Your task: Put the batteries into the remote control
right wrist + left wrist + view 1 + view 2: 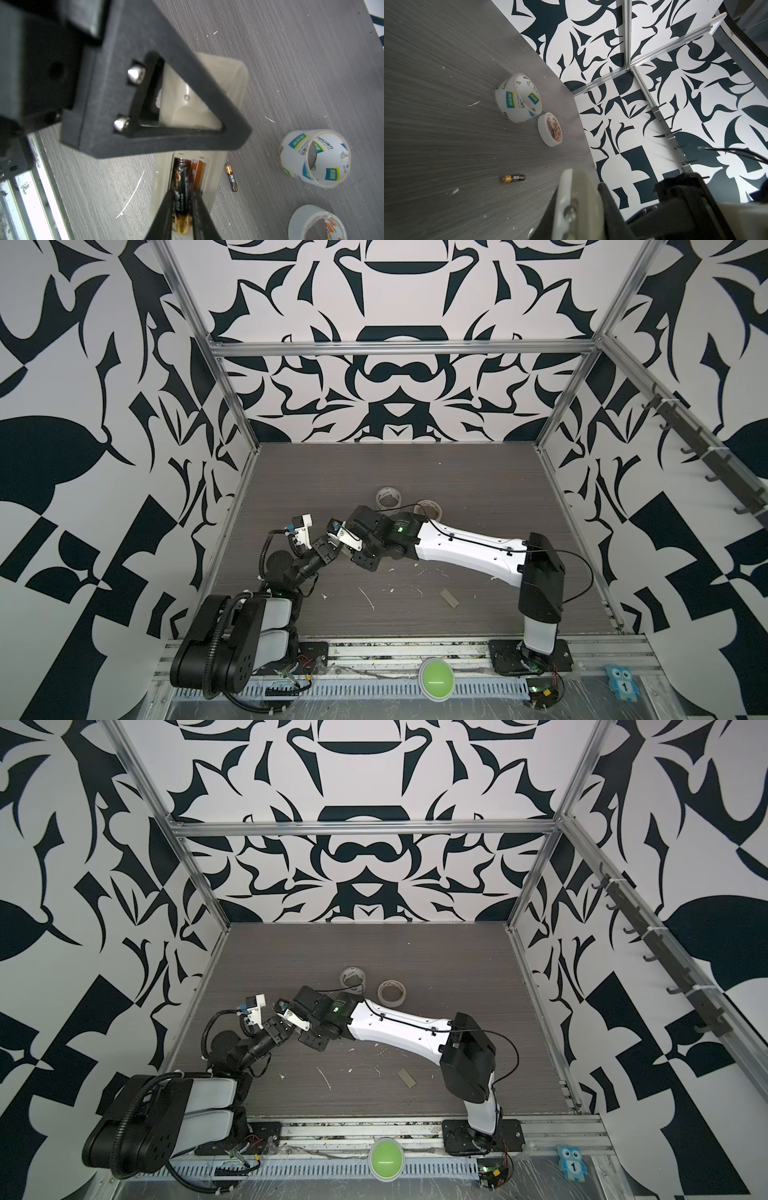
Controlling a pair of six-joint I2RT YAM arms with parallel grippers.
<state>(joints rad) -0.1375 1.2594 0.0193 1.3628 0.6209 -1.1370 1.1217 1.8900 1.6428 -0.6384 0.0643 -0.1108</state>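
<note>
A robot test lab: robot arms [465, 549] bolted to a near rail [415, 649], aluminium frame [399, 349], patterned walls [83, 364], green push-button [436, 674].

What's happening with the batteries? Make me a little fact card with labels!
remote control: back side up, battery bay open
battery one: in the battery bay
battery two: loose on the table beside the remote control
left tool: shut across the remote control
right tool: straddles battery one; grip unclear
extras: clear tape roll, white tape roll
</note>
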